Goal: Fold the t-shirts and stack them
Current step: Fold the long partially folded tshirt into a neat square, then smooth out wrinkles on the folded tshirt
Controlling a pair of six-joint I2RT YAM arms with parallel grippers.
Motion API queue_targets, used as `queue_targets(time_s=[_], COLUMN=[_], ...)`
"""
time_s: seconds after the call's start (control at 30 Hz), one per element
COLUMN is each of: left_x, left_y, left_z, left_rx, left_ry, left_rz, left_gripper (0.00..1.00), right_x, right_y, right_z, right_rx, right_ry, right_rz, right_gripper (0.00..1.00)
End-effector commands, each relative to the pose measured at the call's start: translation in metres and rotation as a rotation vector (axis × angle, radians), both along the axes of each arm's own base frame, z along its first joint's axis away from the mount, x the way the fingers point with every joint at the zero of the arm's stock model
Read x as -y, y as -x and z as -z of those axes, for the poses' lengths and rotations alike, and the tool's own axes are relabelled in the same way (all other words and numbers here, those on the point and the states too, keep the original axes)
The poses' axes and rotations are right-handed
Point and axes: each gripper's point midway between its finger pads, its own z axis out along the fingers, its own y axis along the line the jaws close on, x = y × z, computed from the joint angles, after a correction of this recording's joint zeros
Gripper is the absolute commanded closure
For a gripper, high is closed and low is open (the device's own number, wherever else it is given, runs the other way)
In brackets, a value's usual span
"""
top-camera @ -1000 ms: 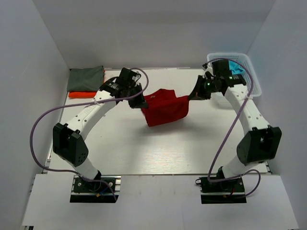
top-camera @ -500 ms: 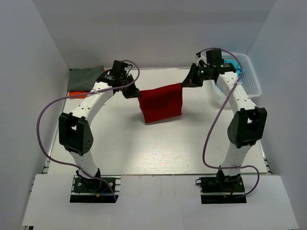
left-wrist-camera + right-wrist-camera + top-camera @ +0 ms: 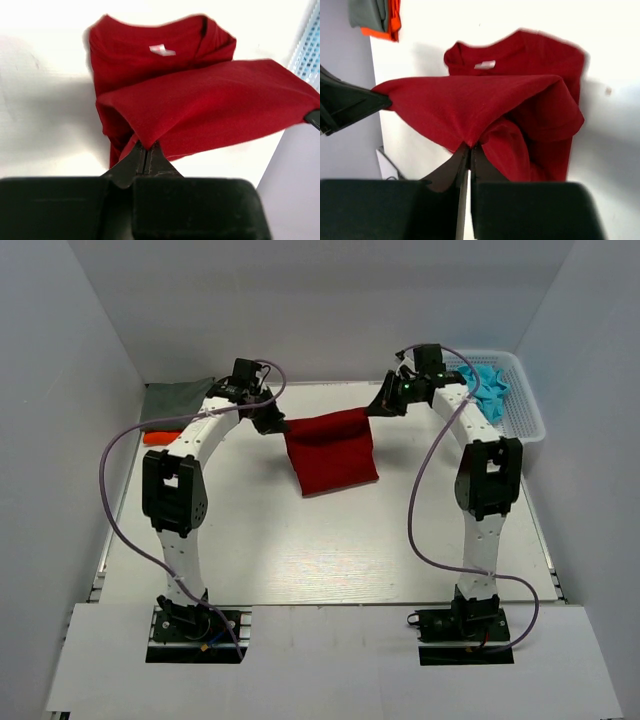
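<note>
Seen from above, I hold one dark red t-shirt [image 3: 330,452] stretched between both my arms, toward 12 o'clock from the middle of the white table [image 3: 300,550]. My left gripper [image 3: 272,425] is pinched tight on the shirt's upper left corner, at its 10 o'clock. My right gripper [image 3: 380,408] is pinched tight on the upper right corner, at its 2 o'clock. The edge between them runs taut and nearly straight, a little higher on the right side. The cloth falls away from that edge toward 6 o'clock.

My wrist cameras show each pair of fingers pressed together with a fold of red cloth between the tips. Beyond the raised edge, the neck opening with its small white label [image 3: 161,49] lies on the table.

At 10 o'clock on the table a folded grey-green t-shirt [image 3: 178,400] sits on top of a bright orange t-shirt [image 3: 160,437], whose edge shows beneath it. At 2 o'clock stands a white lattice basket [image 3: 520,410] holding crumpled turquoise t-shirts [image 3: 485,380]. The red shirt lies well apart from both.
</note>
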Motion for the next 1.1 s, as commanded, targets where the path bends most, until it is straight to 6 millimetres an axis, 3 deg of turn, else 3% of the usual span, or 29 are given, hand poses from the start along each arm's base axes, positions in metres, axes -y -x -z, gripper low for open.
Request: queue_targets(time_s=[0.0, 0.03, 0.07, 0.1, 0.13, 0.17, 0.2, 0.23, 0.3, 0.33, 0.37, 0.4, 0.43, 0.47, 0.5, 0.6, 0.67, 0.9, 0.93, 1.07], left_x=[-0.012, -0.009, -0.012, -0.012, -0.010, -0.014, -0.013, -0.013, -0.014, -0.019, -0.020, -0.017, -0.014, -0.013, -0.010, -0.012, -0.016, -0.020, -0.020, -0.023], left_y=[-0.031, -0.035, -0.042, -0.053, -0.058, -0.067, -0.074, -0.081, -0.083, -0.081, -0.079, -0.073, -0.063, -0.061, -0.055, -0.038, -0.031, -0.015, -0.015, -0.005], left_z=[-0.014, -0.012, -0.009, -0.012, -0.008, 0.000, 0.000, -0.010, -0.002, -0.001, 0.003, 0.001, 0.004, 0.003, 0.006, 0.014, 0.023, 0.046, 0.046, 0.060], left_rx=[0.078, 0.078, 0.085, 0.123, 0.126, 0.115, 0.139, 0.154, 0.141, 0.128, 0.125, 0.130, 0.128, 0.144, 0.139, 0.122, 0.106, 0.044, 0.044, 0.005], left_ry=[0.019, 0.034, 0.035, 0.037, 0.038, 0.040, 0.038, 0.034, -0.001, -0.029, -0.041, -0.050, -0.063, -0.063, -0.063, -0.066, -0.079, -0.087, -0.087, -0.096], left_rz=[-0.043, -0.043, -0.053, -0.059, -0.059, -0.077, -0.068, -0.075, -0.041, -0.049, -0.036, -0.015, 0.011, 0.029, 0.039, 0.053, 0.048, 0.044, 0.044, 0.045], left_gripper=[0.94, 0.91, 0.82, 0.68, 0.28, 0.01, 0.01, 0.01, 0.01, 0.01, 0.01, 0.01, 0.01, 0.01, 0.01, 0.01, 0.01, 0.01, 0.01, 0.01], right_x=[-0.006, -0.008, -0.010, -0.012, -0.016, -0.019, -0.022, -0.022, -0.025, -0.025, -0.022, -0.018, -0.010, -0.004, -0.002, 0.017, 0.021, 0.013, 0.012, 0.000], right_y=[-0.038, -0.049, -0.058, -0.068, -0.082, -0.096, -0.103, -0.108, -0.105, -0.103, -0.094, -0.087, -0.085, -0.076, -0.068, -0.061, -0.049, -0.043, -0.051, -0.053], right_z=[-0.012, -0.018, 0.008, 0.001, 0.011, -0.015, -0.002, 0.001, -0.030, -0.037, -0.004, -0.022, -0.022, -0.005, -0.009, 0.008, 0.032, 0.071, 0.063, 0.074], right_rx=[0.115, 0.160, 0.137, 0.181, 0.218, 0.296, 0.281, 0.274, 0.332, 0.352, 0.306, 0.346, 0.381, 0.362, 0.371, 0.378, 0.329, 0.305, 0.326, 0.338], right_ry=[-0.071, -0.083, -0.077, -0.093, -0.105, -0.126, -0.138, -0.152, -0.201, -0.187, -0.148, -0.124, -0.044, 0.015, 0.043, 0.206, 0.262, 0.333, 0.331, 0.308], right_rz=[0.014, 0.012, 0.007, -0.003, -0.008, -0.012, -0.015, -0.010, -0.048, -0.041, -0.045, -0.042, -0.008, -0.023, -0.024, -0.039, -0.101, -0.200, -0.192, -0.251], right_gripper=[0.93, 0.84, 0.81, 0.57, 0.44, 0.21, 0.10, 0.10, 0.10, 0.10, 0.10, 0.10, 0.10, 0.10, 0.10, 0.10, 0.11, 0.12, 0.12, 0.12])
